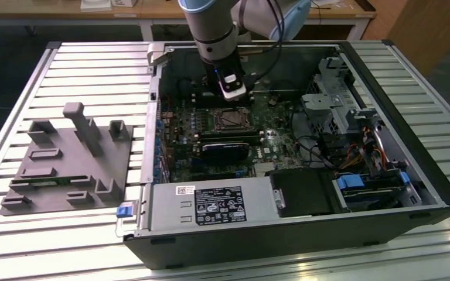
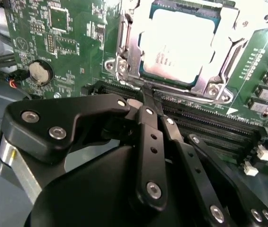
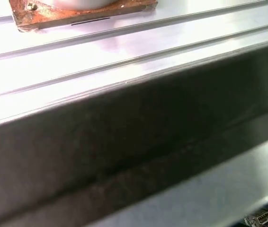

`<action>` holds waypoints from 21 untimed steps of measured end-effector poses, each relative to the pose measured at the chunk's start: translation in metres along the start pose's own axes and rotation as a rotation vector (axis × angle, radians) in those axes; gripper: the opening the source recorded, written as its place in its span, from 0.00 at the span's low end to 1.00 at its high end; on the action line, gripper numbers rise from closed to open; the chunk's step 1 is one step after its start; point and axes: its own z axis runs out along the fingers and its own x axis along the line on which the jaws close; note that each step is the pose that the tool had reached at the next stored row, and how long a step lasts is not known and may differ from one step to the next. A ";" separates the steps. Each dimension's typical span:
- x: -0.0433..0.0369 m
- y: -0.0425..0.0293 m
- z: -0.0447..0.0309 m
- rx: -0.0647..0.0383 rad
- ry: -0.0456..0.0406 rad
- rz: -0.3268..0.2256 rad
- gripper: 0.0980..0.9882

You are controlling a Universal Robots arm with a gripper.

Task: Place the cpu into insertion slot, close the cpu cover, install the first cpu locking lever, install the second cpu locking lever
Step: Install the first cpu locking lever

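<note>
The cpu, a pale silvery square, lies in the insertion slot on the green motherboard. The silvery cpu cover lies flat around it, framing the chip in its window. A thin metal locking lever runs along one side of the socket. My gripper has its black fingers drawn together, shut on nothing, with the tips just short of the socket's near edge, over the long black memory slots. In the exterior view the gripper hangs just behind the socket inside the open case.
The open computer case lies on a slatted aluminium table. A black card sits in front of the socket, with drive bays and cables on the exterior view's right. A grey fixture plate rests on the exterior view's left.
</note>
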 end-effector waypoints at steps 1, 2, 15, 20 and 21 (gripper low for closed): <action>-0.0003 0.0005 -0.0012 -0.001 -0.0001 0.000 0.01; -0.0007 0.0008 -0.0030 0.000 -0.0003 0.000 0.01; -0.0037 0.0035 -0.0153 0.006 0.0095 0.001 0.01; -0.0089 0.0051 -0.0135 0.040 0.0615 0.006 0.01; -0.0098 0.0053 -0.0133 0.047 0.0700 0.006 0.01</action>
